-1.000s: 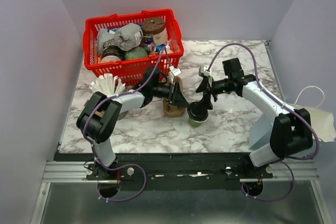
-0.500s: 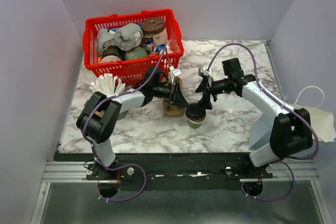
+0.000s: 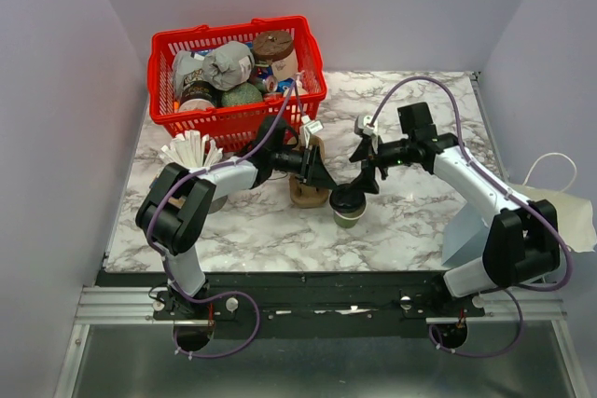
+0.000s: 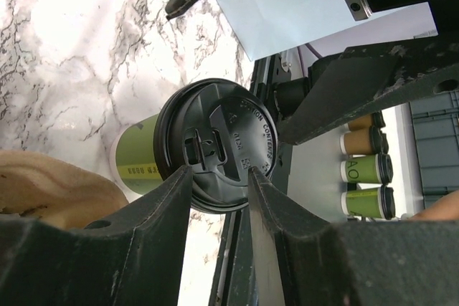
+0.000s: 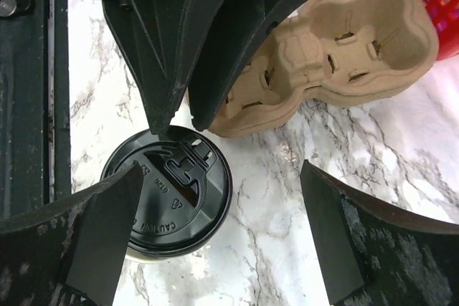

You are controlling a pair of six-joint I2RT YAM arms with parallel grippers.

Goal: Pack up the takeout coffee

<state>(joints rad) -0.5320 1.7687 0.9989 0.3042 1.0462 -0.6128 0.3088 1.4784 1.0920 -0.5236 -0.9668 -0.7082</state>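
Observation:
The takeout coffee (image 3: pixel 348 208), a green paper cup with a black lid, stands upright on the marble table just right of the brown cardboard carrier (image 3: pixel 306 191). My right gripper (image 3: pixel 367 179) hovers over it, jaws wide open and empty. In the right wrist view the lid (image 5: pixel 168 191) sits by the left finger. My left gripper (image 3: pixel 326 185) hovers beside the carrier, pointing at the cup. Its jaws stand a narrow gap apart with nothing between them. The left wrist view shows the lid (image 4: pixel 219 145) just beyond the left gripper (image 4: pixel 216 173), and the carrier (image 4: pixel 50 188) to its left.
A red basket (image 3: pixel 224 123) full of goods stands at the back left. A cup of white stirrers (image 3: pixel 191 151) stands by the left arm. A white paper bag (image 3: pixel 466 230) lies at the right edge. The carrier's wells (image 5: pixel 344 55) are empty.
My right gripper still hovers over the cup. The cup stands slightly further left. The left arm has not moved.

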